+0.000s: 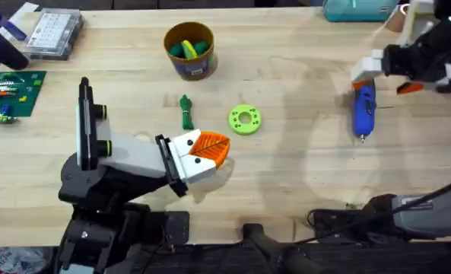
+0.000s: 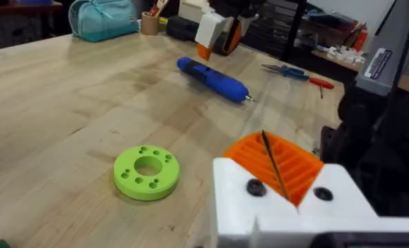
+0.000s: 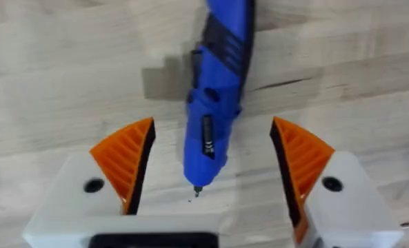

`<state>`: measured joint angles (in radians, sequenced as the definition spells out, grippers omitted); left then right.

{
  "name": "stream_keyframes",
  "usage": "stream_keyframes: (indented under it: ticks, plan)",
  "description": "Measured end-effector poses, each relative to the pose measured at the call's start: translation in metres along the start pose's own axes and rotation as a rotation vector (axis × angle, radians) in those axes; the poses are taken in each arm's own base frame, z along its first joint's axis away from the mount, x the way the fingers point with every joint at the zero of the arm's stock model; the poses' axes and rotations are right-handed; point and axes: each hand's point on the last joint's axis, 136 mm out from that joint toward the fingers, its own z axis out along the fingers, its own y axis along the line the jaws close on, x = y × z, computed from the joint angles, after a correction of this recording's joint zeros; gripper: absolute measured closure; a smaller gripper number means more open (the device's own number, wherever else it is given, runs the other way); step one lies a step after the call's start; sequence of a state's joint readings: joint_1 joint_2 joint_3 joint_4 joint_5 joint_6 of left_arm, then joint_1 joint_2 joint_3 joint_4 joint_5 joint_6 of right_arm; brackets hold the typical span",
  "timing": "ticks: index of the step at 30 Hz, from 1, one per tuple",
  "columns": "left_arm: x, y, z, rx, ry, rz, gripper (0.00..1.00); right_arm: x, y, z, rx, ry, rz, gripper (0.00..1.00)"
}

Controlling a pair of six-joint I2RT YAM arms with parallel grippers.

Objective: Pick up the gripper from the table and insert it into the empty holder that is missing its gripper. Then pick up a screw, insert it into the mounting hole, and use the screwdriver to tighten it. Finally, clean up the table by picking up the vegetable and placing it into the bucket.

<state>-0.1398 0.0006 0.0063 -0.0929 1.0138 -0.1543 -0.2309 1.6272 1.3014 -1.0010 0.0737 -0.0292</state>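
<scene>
Blue screwdriver (image 3: 218, 89) lying flat on the wooden table (image 1: 301, 175), far right side, between the wide-open orange pads (image 3: 125, 162) of my right gripper (image 3: 211, 165), unheld.

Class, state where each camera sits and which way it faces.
Overhead: above the arm bases, looking down and forward over the table; both arms show.
Left wrist: on the left arm, looking low across the table past the green ring; its shut left tool shows.
Right wrist: on the right arm, looking down; its open right tool straddles the screwdriver.
Shared: all views show the screwdriver.
</scene>
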Motion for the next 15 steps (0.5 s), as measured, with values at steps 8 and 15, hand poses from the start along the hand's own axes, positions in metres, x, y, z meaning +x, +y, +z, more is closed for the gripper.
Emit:
stream_keyframes:
  ticks: [8,15]
  plan:
    - [0.0,0.0,0.0,0.0,0.0,0.0,0.985,-0.009,-0.008,0.018,-0.024,-0.061,0.048,0.025]
    - [0.0,0.0,0.0,0.0,0.0,0.0,0.985,0.004,-0.003,0.051,-0.037,-0.06,0.062,0.025]
